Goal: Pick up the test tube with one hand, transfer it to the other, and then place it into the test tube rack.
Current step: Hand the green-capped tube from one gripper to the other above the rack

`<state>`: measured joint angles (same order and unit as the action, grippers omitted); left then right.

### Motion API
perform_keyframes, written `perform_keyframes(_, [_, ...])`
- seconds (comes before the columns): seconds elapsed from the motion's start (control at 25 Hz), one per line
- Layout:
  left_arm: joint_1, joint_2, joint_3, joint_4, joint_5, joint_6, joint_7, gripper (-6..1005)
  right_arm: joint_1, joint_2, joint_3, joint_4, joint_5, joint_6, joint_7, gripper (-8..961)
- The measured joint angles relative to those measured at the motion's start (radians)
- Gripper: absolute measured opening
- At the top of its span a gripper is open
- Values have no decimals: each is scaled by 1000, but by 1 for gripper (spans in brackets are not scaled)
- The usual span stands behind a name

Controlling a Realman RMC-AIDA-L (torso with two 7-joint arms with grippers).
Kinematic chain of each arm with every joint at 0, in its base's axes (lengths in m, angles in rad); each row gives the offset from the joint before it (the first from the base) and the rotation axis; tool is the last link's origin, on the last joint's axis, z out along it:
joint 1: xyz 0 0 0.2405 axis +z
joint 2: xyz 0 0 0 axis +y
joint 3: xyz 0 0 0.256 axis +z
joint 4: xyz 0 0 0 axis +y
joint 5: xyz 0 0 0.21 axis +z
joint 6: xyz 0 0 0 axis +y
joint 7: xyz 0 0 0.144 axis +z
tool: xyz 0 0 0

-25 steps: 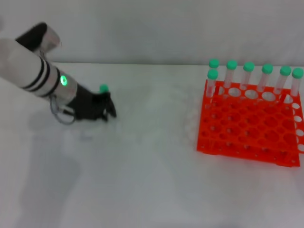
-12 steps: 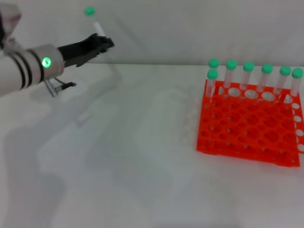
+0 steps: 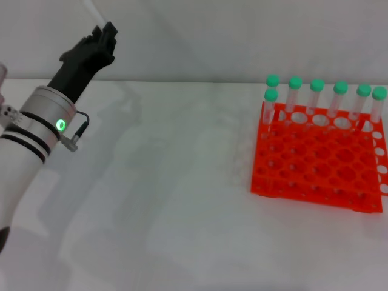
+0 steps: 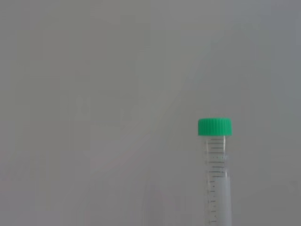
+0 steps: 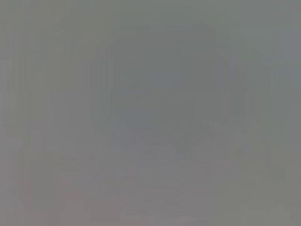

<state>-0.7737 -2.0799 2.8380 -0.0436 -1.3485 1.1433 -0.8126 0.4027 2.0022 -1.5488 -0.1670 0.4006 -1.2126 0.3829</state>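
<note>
My left hand (image 3: 103, 37), black with a green ring light on its silver-white wrist, is raised high at the far left, well above the table. It is shut on the test tube (image 4: 216, 179), whose green cap (image 4: 214, 127) stands upright in the left wrist view. In the head view only a faint clear stretch of the tube (image 3: 92, 12) shows above the fingers, running off the top edge. The orange test tube rack (image 3: 315, 167) sits on the table at the right, far from the hand. My right hand is out of view; its wrist view shows only plain grey.
Several green-capped tubes (image 3: 317, 94) stand in the rack's back row. The white table (image 3: 182, 200) stretches between my left arm and the rack. A grey wall rises behind.
My left hand has lifted the test tube off the table and swung it upward; the tube's cap has now passed out of the head view's top.
</note>
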Motion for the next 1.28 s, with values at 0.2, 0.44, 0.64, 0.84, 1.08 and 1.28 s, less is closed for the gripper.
perform_keyframes(0.2, [15, -3, 5, 92, 67, 49, 282, 230, -23, -27, -1, -11, -163, -7, 130, 871])
perform_keyframes(0.44, [18, -7, 5, 187, 199, 47, 443, 236, -14, -95, -1, -19, -484, -121, 355, 870])
perform_keyframes(0.64, [19, -10, 5, 267, 360, 33, 479, 241, -2, -137, 0, -52, -667, -233, 409, 870])
perform_keyframes(0.84, [21, -14, 4, 315, 426, 7, 488, 246, 10, -152, 3, -80, -765, -273, 434, 869])
perform_keyframes(1.08, [24, -19, 5, 365, 491, -60, 485, 252, 28, -147, 0, -101, -869, -315, 438, 869])
perform_keyframes(1.28, [26, -20, 4, 386, 543, -90, 484, 257, 43, -128, 0, -117, -937, -304, 436, 868])
